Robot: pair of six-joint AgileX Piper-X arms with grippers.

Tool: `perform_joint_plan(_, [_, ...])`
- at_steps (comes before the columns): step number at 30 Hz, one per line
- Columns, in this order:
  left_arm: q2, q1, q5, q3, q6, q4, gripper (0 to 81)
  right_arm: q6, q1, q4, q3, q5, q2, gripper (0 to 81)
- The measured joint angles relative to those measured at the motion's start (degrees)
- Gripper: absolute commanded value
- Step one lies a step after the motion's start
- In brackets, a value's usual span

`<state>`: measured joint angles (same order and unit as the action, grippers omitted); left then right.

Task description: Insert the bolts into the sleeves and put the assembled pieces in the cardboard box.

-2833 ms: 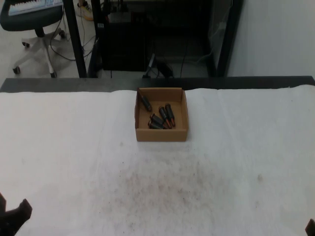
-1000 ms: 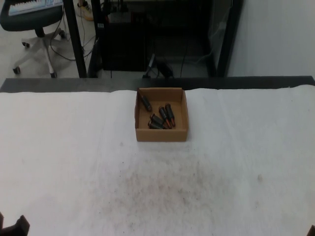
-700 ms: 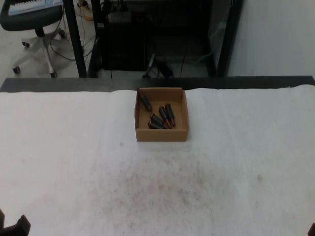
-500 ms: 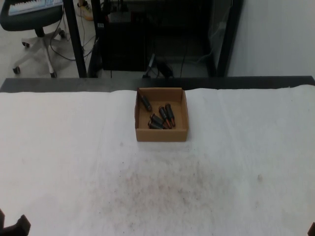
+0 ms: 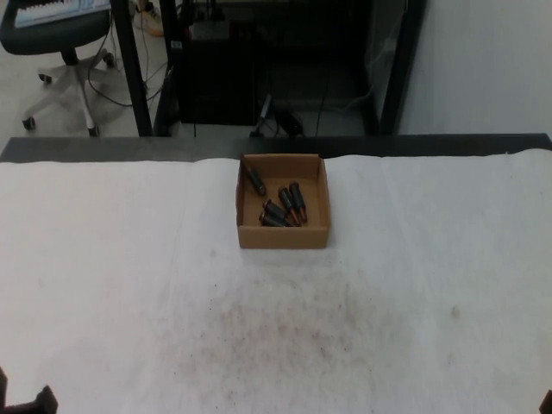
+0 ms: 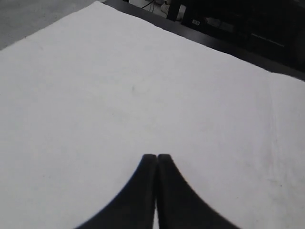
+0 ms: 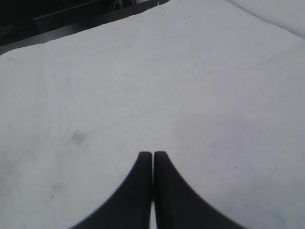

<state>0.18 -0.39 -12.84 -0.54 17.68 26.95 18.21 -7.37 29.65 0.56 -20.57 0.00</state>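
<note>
the cardboard box (image 5: 283, 235) sits on the white cloth (image 5: 103, 259) that covers the counter (image 5: 78, 148), toward the far side and about midway across, well apart from both arms. inside it lie several assembled pieces (image 5: 286, 207), dark with a touch of orange. most are bunched near the middle of the box floor, some touching each other, and one lies apart by the far left corner, close against the wall. how many make up the bunch i cannot tell

the left end effector (image 6: 156, 156) has its two fingers pressed together at the tips, nothing between them, over bare cloth. in the high view a dark bit of it sits at the near left corner. the right end effector (image 7: 152, 153) is closed the same way, tips touching and gripping nothing, over cloth with a few faint specks. it sits at the near right corner of the high view

a greyish speckled smudge (image 5: 285, 319) marks the cloth on the near side of the box. beyond the counter's far edge stand a dark rack (image 5: 259, 60) and an office chair (image 5: 60, 34) on a pale floor
</note>
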Motion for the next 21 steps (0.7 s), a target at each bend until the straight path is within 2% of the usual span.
perform_joint_plan(3, [0.0,-0.37,-0.29,0.0,-7.76,0.71,0.3,0.0,0.0,0.0,0.0,0.0,0.0,0.8])
perform_joint_plan(7, [-0.18,-1.22,-0.29,0.0,-13.11,4.31,0.3,0.0,0.0,0.0,0.0,0.0,0.0,0.8])
perform_joint_plan(17, [-0.18,-9.15,0.01,0.0,-15.59,5.99,0.3,0.0,0.0,0.0,0.0,0.0,0.0,0.8])
perform_joint_plan(21, [-0.18,-9.62,0.1,0.0,-15.59,5.99,0.3,0.0,0.0,0.0,0.0,0.0,0.0,0.8])
